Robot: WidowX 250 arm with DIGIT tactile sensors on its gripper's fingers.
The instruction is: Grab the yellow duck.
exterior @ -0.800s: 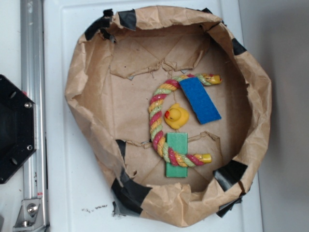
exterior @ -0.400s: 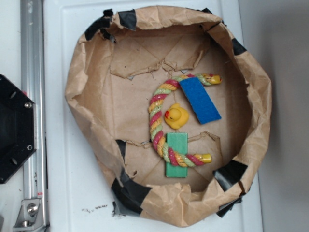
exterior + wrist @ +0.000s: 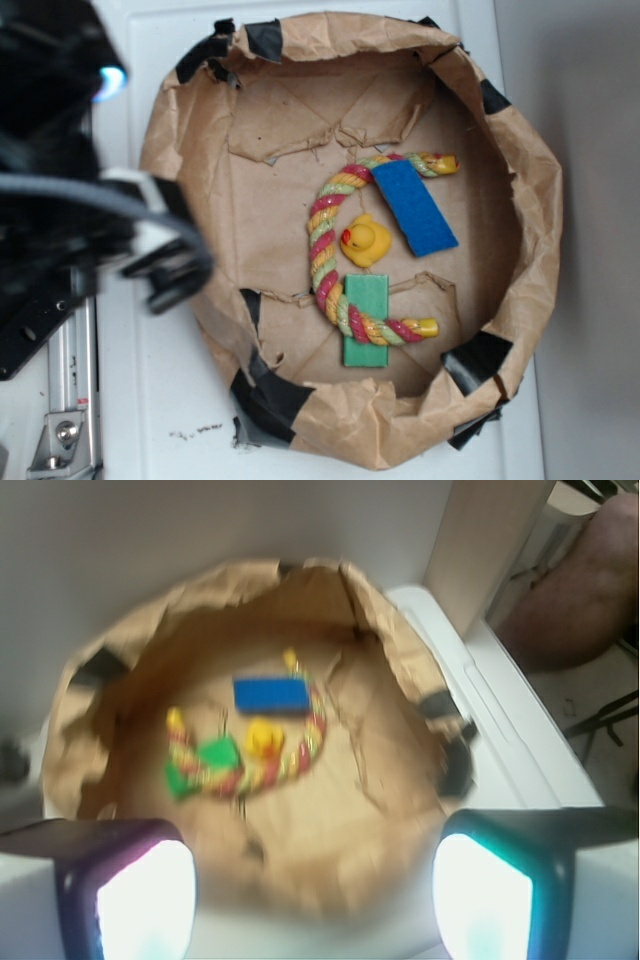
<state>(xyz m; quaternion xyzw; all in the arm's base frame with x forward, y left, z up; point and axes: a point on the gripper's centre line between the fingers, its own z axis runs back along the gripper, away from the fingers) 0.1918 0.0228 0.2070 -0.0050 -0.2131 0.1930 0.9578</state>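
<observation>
Four things lie inside the brown paper basin (image 3: 200, 120): the yellow duck (image 3: 364, 240), a twisted rope (image 3: 322, 250), a blue block (image 3: 414, 207) and a green block (image 3: 366, 320). The duck sits near the middle of the basin floor, inside the curve of the rope, between the two blocks and just beside each, with its red beak toward the rope. None of the four has shifted from where it lay a moment ago.

What has changed is the left side of the overhead view: the arm (image 3: 60, 190), dark and blurred, has come in over the base and now reaches the basin's left rim, where earlier only the black base and rail showed. The gripper (image 3: 175, 275) is over that rim, well apart from the duck. In the wrist view the duck (image 3: 264, 738) shows small and blurred, far ahead between the two fingers (image 3: 135, 885), which stand wide apart at the bottom corners with nothing between them.
</observation>
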